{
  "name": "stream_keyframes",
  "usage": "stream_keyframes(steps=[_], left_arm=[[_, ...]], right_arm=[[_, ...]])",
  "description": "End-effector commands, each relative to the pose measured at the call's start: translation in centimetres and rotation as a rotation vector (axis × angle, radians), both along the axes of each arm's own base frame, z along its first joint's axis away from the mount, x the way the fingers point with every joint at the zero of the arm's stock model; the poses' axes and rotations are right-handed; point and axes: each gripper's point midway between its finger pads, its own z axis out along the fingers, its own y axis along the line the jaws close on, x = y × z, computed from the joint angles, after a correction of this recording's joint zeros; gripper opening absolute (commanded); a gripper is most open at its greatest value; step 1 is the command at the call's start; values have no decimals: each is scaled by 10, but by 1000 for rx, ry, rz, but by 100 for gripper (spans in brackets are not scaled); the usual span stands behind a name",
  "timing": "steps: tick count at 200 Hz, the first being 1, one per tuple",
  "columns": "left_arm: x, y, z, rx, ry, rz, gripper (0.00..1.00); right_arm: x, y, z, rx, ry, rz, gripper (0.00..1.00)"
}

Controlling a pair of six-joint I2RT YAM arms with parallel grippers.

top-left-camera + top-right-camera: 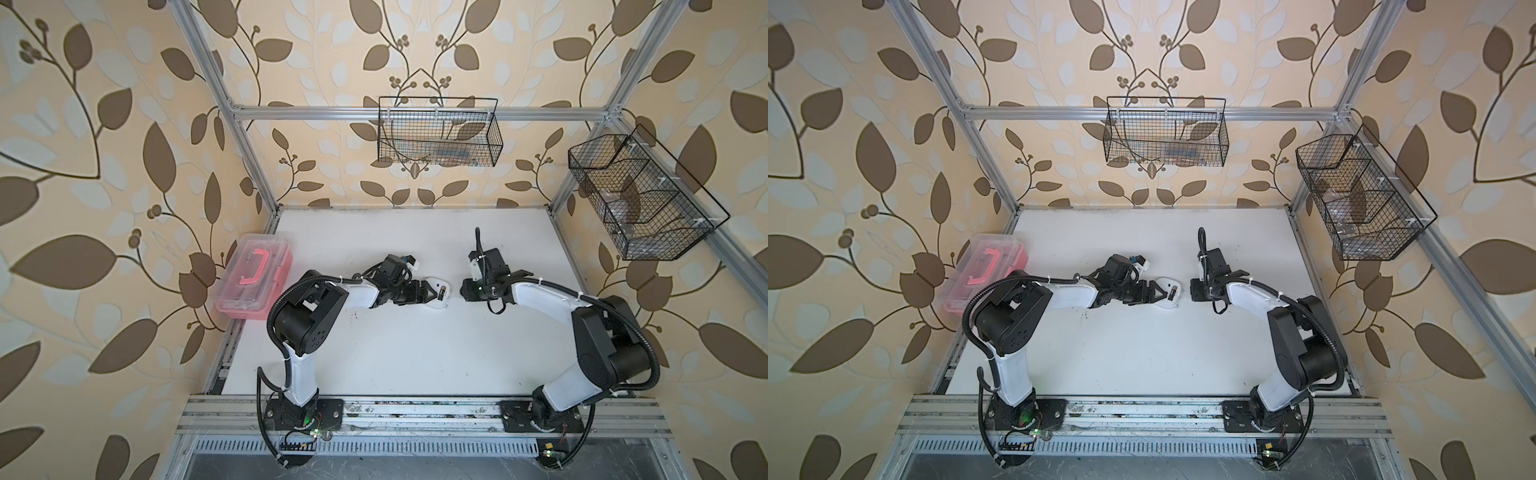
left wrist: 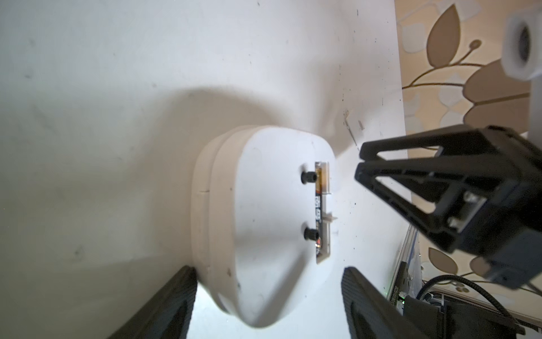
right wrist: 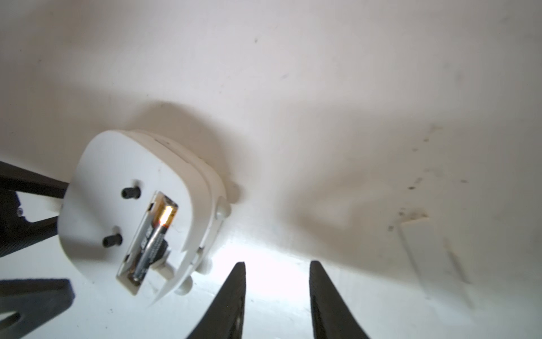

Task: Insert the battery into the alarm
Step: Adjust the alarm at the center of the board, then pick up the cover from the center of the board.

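The white alarm (image 1: 434, 306) (image 1: 1166, 306) lies face down mid-table, its plain back up. The black battery (image 3: 155, 234) (image 2: 319, 205) with its copper band lies in the open slot in that back, also seen in a top view (image 1: 443, 294). My left gripper (image 2: 268, 271) (image 1: 433, 294) is open and straddles the alarm. One finger (image 2: 181, 293) touches the alarm's side and the other stands clear of it. My right gripper (image 3: 278, 263) (image 1: 463, 289) hovers just to the right of the alarm, open, with nothing between its fingers.
A clear box with a pink handle (image 1: 253, 282) stands at the table's left edge. Two wire baskets (image 1: 436, 133) (image 1: 636, 195) hang on the frame at the back and right. A flat white piece (image 3: 422, 243) lies on the table near the right gripper.
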Motion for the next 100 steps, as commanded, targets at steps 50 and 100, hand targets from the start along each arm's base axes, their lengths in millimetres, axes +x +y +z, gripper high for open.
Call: stream_keyframes(steps=[50, 100], left_arm=[[-4, -15, 16, -20, -27, -4, 80], [-1, -10, 21, 21, -54, 3, 80]], right_arm=[[9, -77, -7, -37, 69, -109, 46], [18, -79, -19, -12, 109, -99, 43]])
